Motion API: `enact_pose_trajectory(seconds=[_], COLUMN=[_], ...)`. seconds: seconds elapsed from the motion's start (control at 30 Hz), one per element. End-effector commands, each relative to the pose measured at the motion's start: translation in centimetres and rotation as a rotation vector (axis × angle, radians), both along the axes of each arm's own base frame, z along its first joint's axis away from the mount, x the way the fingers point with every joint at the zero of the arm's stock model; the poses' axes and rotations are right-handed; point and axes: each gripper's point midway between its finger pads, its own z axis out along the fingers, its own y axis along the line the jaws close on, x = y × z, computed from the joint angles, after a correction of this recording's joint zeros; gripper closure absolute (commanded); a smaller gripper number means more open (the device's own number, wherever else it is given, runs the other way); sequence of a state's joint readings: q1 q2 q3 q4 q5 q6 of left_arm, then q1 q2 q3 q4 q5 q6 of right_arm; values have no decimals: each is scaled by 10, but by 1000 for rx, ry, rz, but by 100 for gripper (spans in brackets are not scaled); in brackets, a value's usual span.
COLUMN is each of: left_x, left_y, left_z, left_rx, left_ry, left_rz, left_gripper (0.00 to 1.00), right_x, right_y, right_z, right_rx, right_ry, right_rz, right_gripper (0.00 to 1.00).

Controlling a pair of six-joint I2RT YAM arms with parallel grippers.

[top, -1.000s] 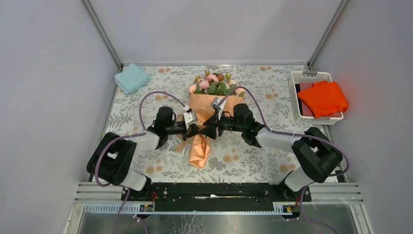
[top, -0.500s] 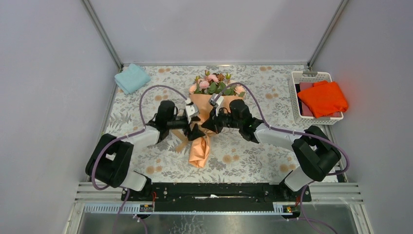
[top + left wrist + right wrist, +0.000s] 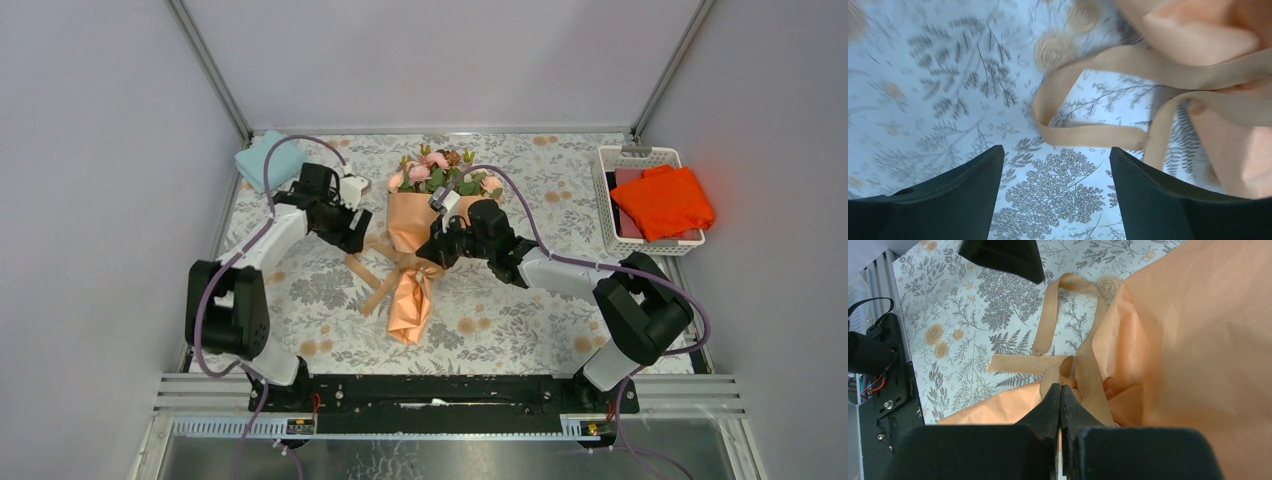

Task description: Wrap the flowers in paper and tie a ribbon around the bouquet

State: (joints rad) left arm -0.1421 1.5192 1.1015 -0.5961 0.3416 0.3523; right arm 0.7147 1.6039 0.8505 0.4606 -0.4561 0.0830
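Observation:
The bouquet lies mid-table: pink flowers (image 3: 436, 170) stick out of a peach paper (image 3: 412, 222) cone that narrows to a tail (image 3: 410, 312). A tan ribbon (image 3: 372, 278) crosses the cone's waist, and its loose ends trail left over the mat. My right gripper (image 3: 428, 255) sits at that waist. In the right wrist view it (image 3: 1060, 388) is shut on a fold of the ribbon (image 3: 1047, 327) against the paper (image 3: 1198, 330). My left gripper (image 3: 355, 235) is off to the cone's left, open. The left wrist view shows only floral mat between its jaws (image 3: 1055, 155), with the ribbon (image 3: 1088, 135) ahead.
A light blue folded cloth (image 3: 270, 160) lies at the back left. A white basket (image 3: 612, 158) holding a bright orange cloth (image 3: 662, 200) stands at the right edge. Grey walls enclose three sides, and a black rail (image 3: 430, 395) runs along the near edge.
My left gripper has opened, let go at the cone's waist and drawn back to the cone's left. My right gripper has shut on the ribbon there. The ribbon's ends now lie loose.

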Motion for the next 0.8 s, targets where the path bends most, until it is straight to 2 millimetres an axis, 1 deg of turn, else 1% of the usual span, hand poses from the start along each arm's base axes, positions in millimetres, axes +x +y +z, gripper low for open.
enact_pose_trajectory(seconds=[0.0, 0.03, 0.1, 0.17, 0.27, 0.37, 0.4, 0.43, 0.47, 0.5, 0.53, 0.57, 0.6, 0.67, 0.7, 0.73, 0.77], left_x=[-6, 0, 6, 5, -6, -23, -32, -41, -49, -55, -58, -57, -54, -54, -62, -73, -88], left_y=[23, 22, 21, 27, 31, 24, 20, 15, 10, 7, 4, 0, -5, -19, -30, -39, -49], left_z=[-41, -47, -62, -80, -99, -107, -109, -110, -110, -109, -102, -91, -74, -31, -9, 7, 20], left_rx=[121, 117, 123, 158, 193, 189, 181, 169, 154, 141, 122, 100, 75, 28, 12, 3, -7], left_ry=[140, 135, 157, 197, 231, 257, 277, 300, 318, 331, 328, 308, 270, 155, 104, 72, 63], left_rz=[138, 142, 156, 168, 141, 94, 78, 56, 35, 26, 23, 9, -22, -149, -244, -341, -426], left_gripper=[15, 15, 15, 17, 24, 35, 43, 57, 83, 99, 100, 100, 100, 100, 100, 100, 100], right_x=[4, 4, 3, 2, 4, 7, 8, 9, 10, 10, 11, 11, 12, 14, 15, 16, 18], right_y=[7, 7, 6, 6, 5, 4, 4, 4, 4, 5, 6, 7, 8, 10, 11, 12, 13], right_z=[21, 21, 20, 20, 21, 21, 21, 21, 20, 20, 21, 22, 23, 25, 26, 29, 31], right_rx=[42, 44, 47, 49, 46, 33, 28, 26, 26, 25, 26, 25, 21, 16, 16, 21, 27], right_ry=[-41, -37, -28, -24, -28, -29, -31, -30, -27, -20, -14, -9, -2, 6, 11, 18, 26], right_rz=[3, 1, -3, -7, -15, -28, -34, -35, -37, -37, -38, -37, -36, -34, -33, -33, -33], right_gripper=[100, 100, 100, 100, 100, 100, 100, 100, 100, 100, 100, 100, 100, 100, 100, 100, 100])
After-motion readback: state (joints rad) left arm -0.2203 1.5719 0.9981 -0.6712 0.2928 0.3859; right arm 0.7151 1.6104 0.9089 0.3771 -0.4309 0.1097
